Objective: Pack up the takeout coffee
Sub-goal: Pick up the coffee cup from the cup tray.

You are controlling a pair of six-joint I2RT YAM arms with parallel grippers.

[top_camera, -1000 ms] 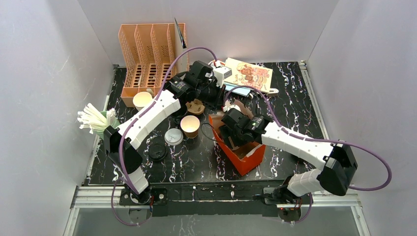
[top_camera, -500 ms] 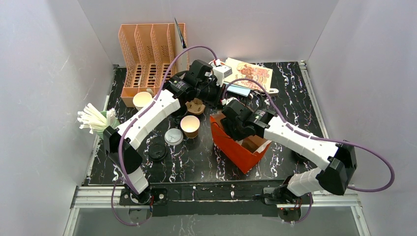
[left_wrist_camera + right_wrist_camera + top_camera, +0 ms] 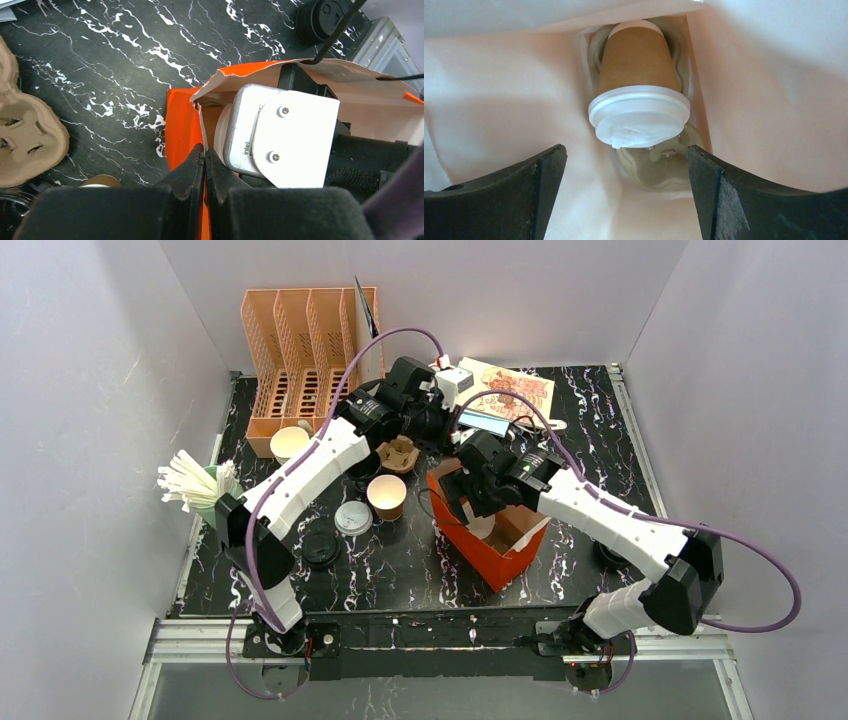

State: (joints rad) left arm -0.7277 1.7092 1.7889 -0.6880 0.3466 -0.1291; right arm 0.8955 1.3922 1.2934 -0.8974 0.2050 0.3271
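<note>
One lidded takeout coffee [image 3: 639,85], seated in a pulp holder [image 3: 656,172] at the bottom of one orange bag [image 3: 490,558]. Straight below the right gripper [image 3: 624,155], spread wide, not touching. Left gripper [image 3: 205,162] pinched shut on the bag rim. Left of the bag: black lid [image 3: 321,550], white lid [image 3: 352,518], near open cup [image 3: 386,495], cup carrier [image 3: 399,455], far open cup [image 3: 290,443].

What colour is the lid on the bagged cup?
White; the lid shows best in right wrist view.
</note>
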